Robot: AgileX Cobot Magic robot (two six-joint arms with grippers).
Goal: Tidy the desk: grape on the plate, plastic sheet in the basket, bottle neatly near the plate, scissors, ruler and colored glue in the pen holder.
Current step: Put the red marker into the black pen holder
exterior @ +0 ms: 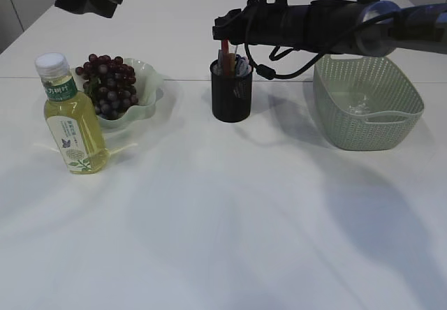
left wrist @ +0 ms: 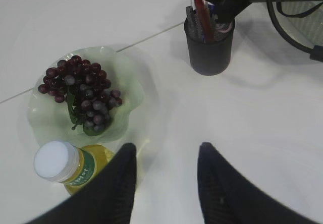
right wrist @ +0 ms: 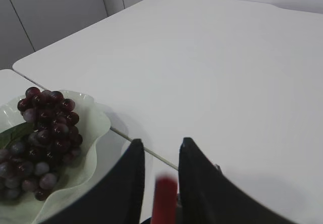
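Note:
A bunch of dark grape (exterior: 108, 83) lies on the pale green plate (exterior: 150, 86). The bottle (exterior: 70, 118) of yellow drink stands upright just in front of the plate. The black pen holder (exterior: 232, 93) holds a red colored glue stick (right wrist: 165, 199), a grey strip and blue and pink handles; I cannot tell scissors from ruler. My right gripper (right wrist: 161, 142) hangs over the holder, open, with the glue stick's top between its fingers and a gap on the left side. My left gripper (left wrist: 166, 148) is open and empty above the table beside the bottle (left wrist: 60, 163). A clear plastic sheet (exterior: 360, 104) lies in the basket (exterior: 328, 125).
The green woven basket stands at the right, under the right arm (exterior: 328, 24), which reaches across from the right. A seam in the table (exterior: 181, 79) runs behind the plate and holder.

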